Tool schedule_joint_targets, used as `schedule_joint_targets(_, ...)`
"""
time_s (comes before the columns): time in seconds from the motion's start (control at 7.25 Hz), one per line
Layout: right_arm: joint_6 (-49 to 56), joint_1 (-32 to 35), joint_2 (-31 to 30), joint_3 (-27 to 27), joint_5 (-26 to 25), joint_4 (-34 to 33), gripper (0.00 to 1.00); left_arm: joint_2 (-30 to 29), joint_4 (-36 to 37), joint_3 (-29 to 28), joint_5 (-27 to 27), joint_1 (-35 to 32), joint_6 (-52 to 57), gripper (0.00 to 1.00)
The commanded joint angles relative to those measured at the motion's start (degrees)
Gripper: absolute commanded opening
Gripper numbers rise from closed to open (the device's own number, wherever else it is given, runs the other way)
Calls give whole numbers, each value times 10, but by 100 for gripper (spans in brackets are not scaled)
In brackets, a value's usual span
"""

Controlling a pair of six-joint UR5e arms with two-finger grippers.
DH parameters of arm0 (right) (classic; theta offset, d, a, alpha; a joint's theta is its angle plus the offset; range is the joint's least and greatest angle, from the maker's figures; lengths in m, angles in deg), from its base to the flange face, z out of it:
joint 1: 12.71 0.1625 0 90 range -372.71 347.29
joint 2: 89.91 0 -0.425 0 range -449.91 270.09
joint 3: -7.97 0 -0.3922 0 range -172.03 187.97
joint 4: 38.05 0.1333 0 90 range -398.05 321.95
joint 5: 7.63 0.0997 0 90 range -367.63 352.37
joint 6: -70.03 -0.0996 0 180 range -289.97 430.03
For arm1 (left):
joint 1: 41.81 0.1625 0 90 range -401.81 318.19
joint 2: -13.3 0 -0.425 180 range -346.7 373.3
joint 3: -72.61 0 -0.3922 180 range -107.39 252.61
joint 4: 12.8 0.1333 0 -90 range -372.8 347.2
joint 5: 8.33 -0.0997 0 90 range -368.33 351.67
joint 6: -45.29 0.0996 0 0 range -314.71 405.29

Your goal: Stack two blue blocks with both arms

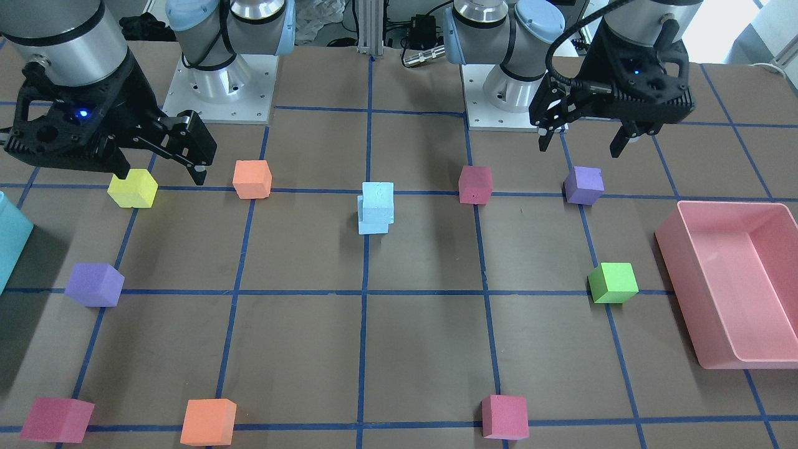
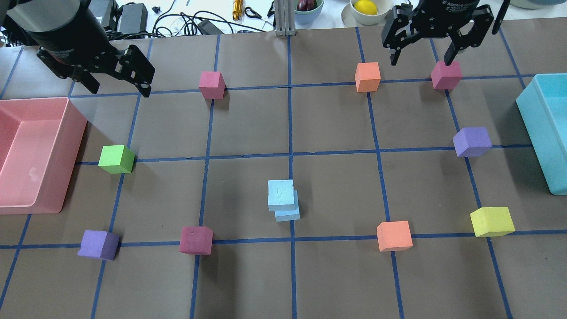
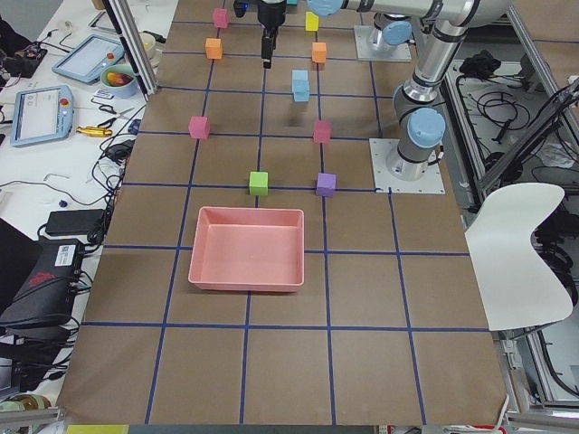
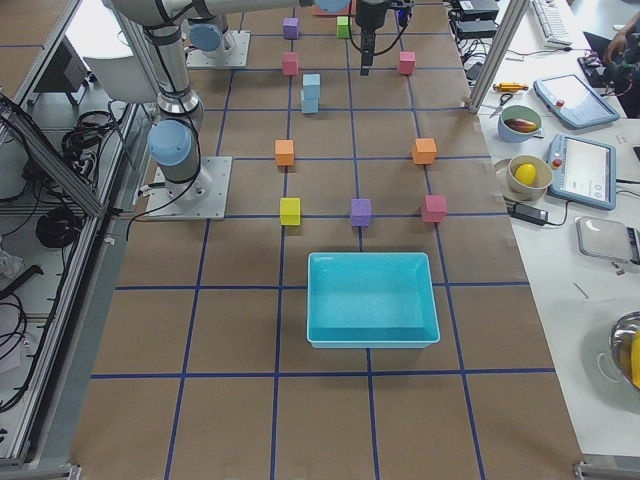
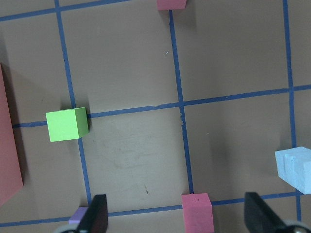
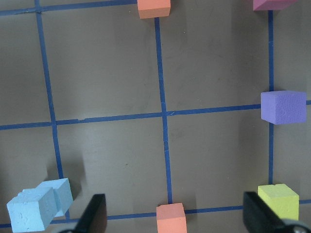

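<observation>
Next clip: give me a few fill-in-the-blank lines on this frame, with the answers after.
1. The blue blocks are ____ one on the other.
2. The left gripper is open and holds ____.
3. The right gripper is ____ too, and empty.
4. The bin on the robot's left is ____.
Missing words: stacked; nothing; open; pink.

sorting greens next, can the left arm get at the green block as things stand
Probably yes. The green block sits alone, apart from the pink bin, on the side of the left arm, whose fingers hang open and empty.
</observation>
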Motion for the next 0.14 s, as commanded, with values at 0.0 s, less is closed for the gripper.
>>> schedule_joint_targets(0.0,1,-1,0,0,0,0,100,9,0,3,3,0,-1,100)
